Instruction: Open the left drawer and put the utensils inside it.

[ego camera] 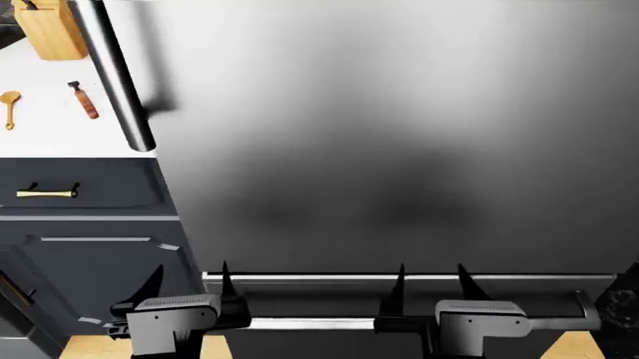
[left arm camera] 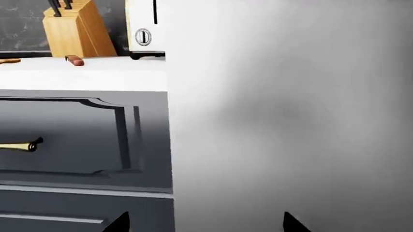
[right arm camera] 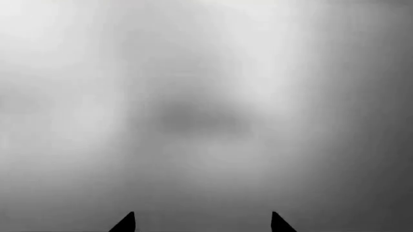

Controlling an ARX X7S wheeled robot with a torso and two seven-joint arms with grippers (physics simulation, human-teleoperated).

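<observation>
The left drawer (ego camera: 90, 187) is closed below the white counter, its brass handle (ego camera: 47, 194) left of my arms. In the left wrist view the drawer front (left arm camera: 71, 140) and the handle's end (left arm camera: 22, 146) show too. On the counter lie the golden wooden spoon (ego camera: 9, 106) and the fork (ego camera: 86, 102) with its reddish-brown handle; the left wrist view catches the fork's handle (left arm camera: 75, 60) and the spoon's edge (left arm camera: 9, 61). My left gripper (ego camera: 188, 286) (left arm camera: 206, 223) is open and empty, low in front of the cabinet door. My right gripper (ego camera: 432, 284) (right arm camera: 202, 223) is open and empty, facing the fridge.
A big steel fridge (ego camera: 399, 142) with a vertical bar handle (ego camera: 112, 75) fills most of the head view right of the counter (ego camera: 50, 134). A wooden knife block (ego camera: 50, 30) stands at the counter's back, a white appliance (left arm camera: 145, 29) beside it. A cabinet door (ego camera: 90, 277) sits under the drawer.
</observation>
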